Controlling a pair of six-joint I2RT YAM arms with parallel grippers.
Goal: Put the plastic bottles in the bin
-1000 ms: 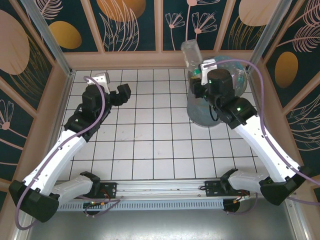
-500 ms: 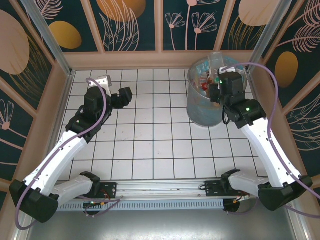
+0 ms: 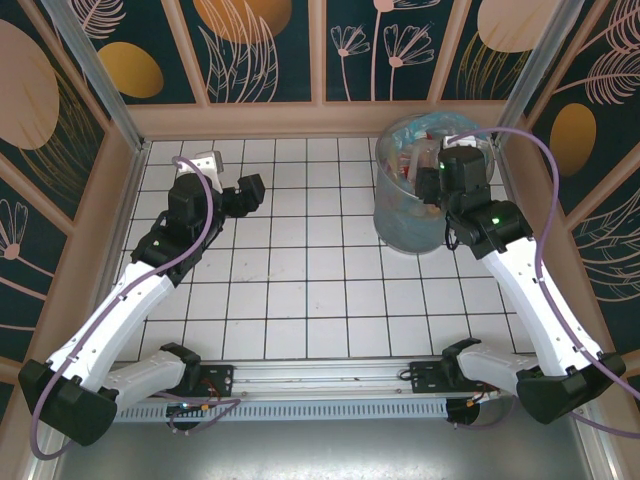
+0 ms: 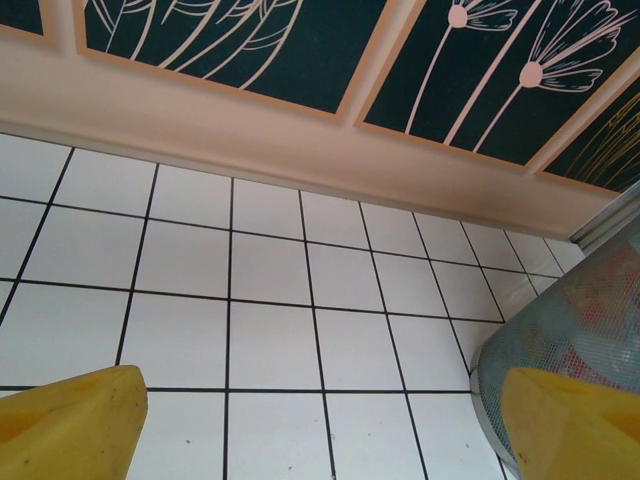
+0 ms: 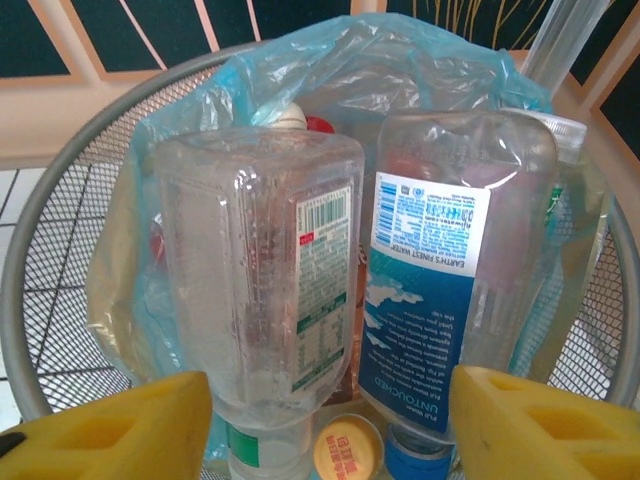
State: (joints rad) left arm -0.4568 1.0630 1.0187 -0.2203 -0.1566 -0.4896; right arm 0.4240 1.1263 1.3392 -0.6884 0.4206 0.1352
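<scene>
The bin [image 3: 398, 228], grey wire mesh with a light-blue bag, stands at the table's back right. My right gripper [image 3: 432, 186] hangs over its mouth. In the right wrist view its yellow fingers [image 5: 110, 430] stand wide apart, so the gripper [image 5: 325, 425] is open. Beyond them, inside the bin [image 5: 60, 260], lie plastic bottles: a clear one with a green-and-white label [image 5: 260, 260] and a blue-labelled one [image 5: 450, 250], caps toward me. My left gripper [image 3: 245, 190] is open over bare tiles at the back left, nothing between its fingers [image 4: 70, 425].
The bin's mesh wall [image 4: 585, 325] shows at the right edge of the left wrist view. A wooden wall [image 3: 320, 118] with dark panels closes the back, and side walls close both flanks. White tiles [image 3: 300, 270] cover the table.
The right gripper carried a clear bottle from above the bin's rim to over its mouth and opened its jaws; the bottle now lies inside. The left arm barely moved.
</scene>
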